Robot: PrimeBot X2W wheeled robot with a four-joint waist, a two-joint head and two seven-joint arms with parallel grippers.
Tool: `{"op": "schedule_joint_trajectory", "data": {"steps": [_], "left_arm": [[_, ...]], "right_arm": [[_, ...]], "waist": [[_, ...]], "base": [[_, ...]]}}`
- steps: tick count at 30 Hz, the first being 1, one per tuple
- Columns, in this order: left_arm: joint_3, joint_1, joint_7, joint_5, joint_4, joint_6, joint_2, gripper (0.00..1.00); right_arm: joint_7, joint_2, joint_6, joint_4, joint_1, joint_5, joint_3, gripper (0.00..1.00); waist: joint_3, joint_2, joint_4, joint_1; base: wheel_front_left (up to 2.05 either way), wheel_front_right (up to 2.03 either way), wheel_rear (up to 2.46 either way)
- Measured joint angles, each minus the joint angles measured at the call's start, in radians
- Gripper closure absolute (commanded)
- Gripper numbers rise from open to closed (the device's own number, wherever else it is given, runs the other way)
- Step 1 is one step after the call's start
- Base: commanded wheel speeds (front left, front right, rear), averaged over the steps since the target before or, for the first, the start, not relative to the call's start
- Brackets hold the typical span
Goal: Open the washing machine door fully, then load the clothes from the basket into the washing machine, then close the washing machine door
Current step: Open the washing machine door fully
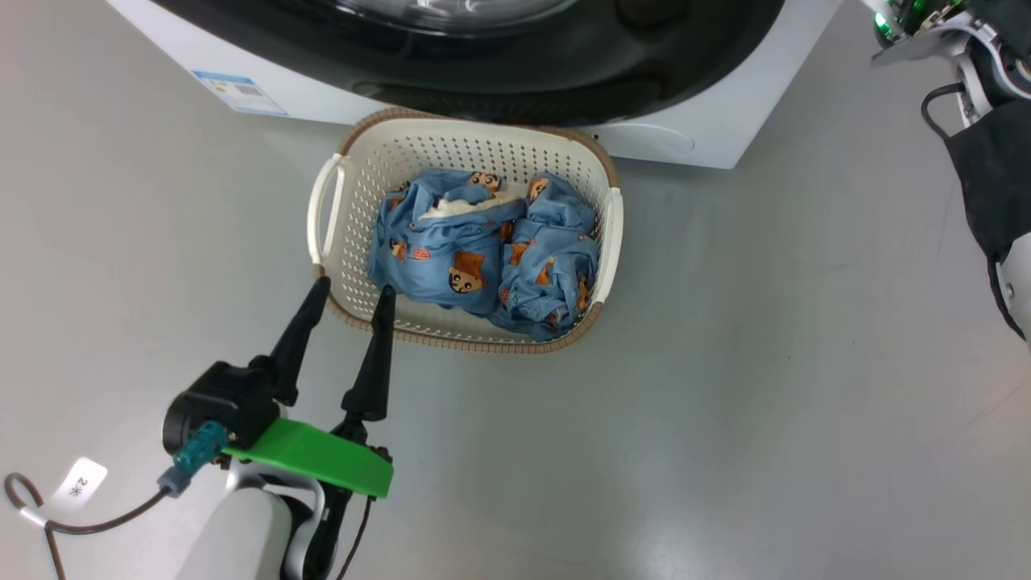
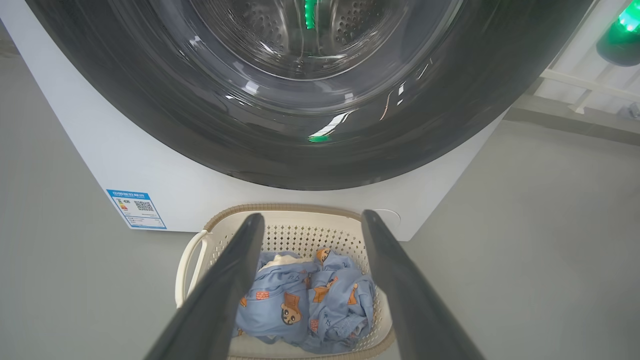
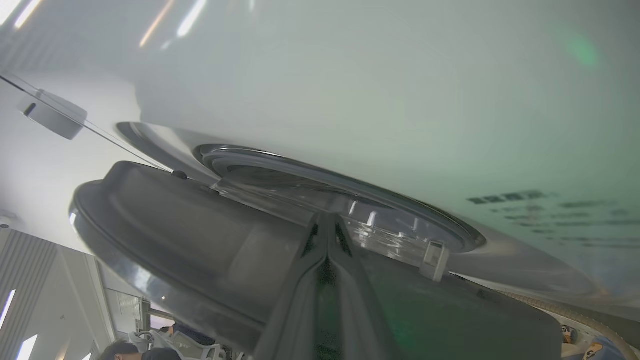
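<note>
The washing machine [image 1: 701,137] stands at the top of the head view, its black-rimmed door [image 1: 564,72] hanging over the basket [image 1: 354,234] on the floor in front. The clothes [image 1: 483,258], blue with bear prints, lie in the basket. My left gripper [image 1: 354,286] is open, its tips at the basket's near left corner, nothing between them. The left wrist view looks past the left gripper [image 2: 312,215] at the clothes [image 2: 300,300] and door [image 2: 300,150]. My right gripper [image 3: 327,220] is shut, tips against the inner side of the door [image 3: 175,215], which stands ajar from the gasket [image 3: 280,165].
A blue label [image 1: 240,92] sits on the machine's lower front. My right arm's dark-sleeved forearm [image 1: 991,177] hangs at the head view's right edge. Open grey floor [image 1: 765,403] surrounds the basket. A person's head [image 3: 120,350] shows far off in the right wrist view.
</note>
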Motion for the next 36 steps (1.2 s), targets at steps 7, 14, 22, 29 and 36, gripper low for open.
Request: {"op": "schedule_joint_trajectory", "data": {"steps": [7, 14, 22, 29, 36], "left_arm": [[-0.005, 0.001, 0.0, 0.0, 0.005, 0.0, -0.001, 0.0], [-0.005, 0.006, 0.0, 0.0, 0.013, 0.0, -0.001, 0.0], [0.005, 0.056, 0.0, 0.002, 0.013, 0.0, 0.002, 0.0], [0.026, 0.093, 0.0, 0.01, 0.012, 0.0, 0.003, 0.0], [0.051, 0.133, 0.0, 0.021, 0.01, 0.0, 0.002, 0.0]], "right_arm": [[0.009, 0.005, 0.0, -0.013, 0.03, -0.008, 0.016, 1.0], [0.035, 0.009, 0.0, -0.043, 0.083, -0.008, 0.04, 1.0], [0.07, 0.024, 0.0, -0.071, 0.174, -0.008, 0.072, 1.0], [0.11, 0.04, 0.0, -0.092, 0.247, -0.007, 0.104, 1.0], [0.14, 0.054, 0.0, -0.123, 0.319, -0.006, 0.123, 1.0]], "waist": [[-0.022, 0.0, 0.003, -0.0001], [-0.053, 0.0, -0.001, 0.0], [-0.113, 0.0, -0.011, 0.0], [-0.168, 0.0, -0.018, 0.0], [-0.22, 0.0, -0.016, 0.0]], "base": [[0.0, 0.0, 0.0], [0.0, 0.0, 0.0], [0.0, 0.0, 0.0], [0.0, 0.0, 0.0], [0.0, 0.0, 0.0]]}}
